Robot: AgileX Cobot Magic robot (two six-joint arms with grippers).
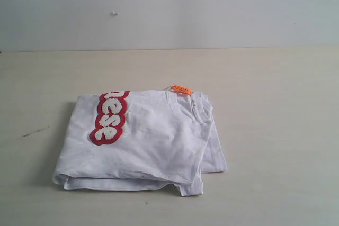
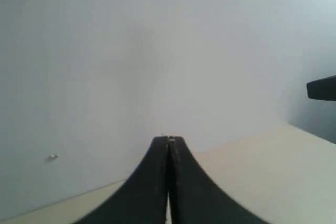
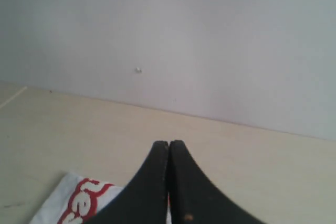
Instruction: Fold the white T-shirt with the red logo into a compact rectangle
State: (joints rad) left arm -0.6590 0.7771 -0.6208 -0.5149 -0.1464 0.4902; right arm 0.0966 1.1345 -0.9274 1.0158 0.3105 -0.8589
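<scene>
Lying folded near middle of table: white T-shirt, roughly rectangular stack. Red logo on top layer toward left in exterior view, partly folded under. Orange tag at far edge by collar. Lower layer pokes out past top fold on right; near hems stacked unevenly. Left gripper: jaws pressed together, empty, raised, facing wall. Right gripper: jaws together, empty, above table, logo corner in its view. Judgement: fold looks essentially complete. If tidying, tuck protruding right layer under and press straight down; avoid dragging top layer.
</scene>
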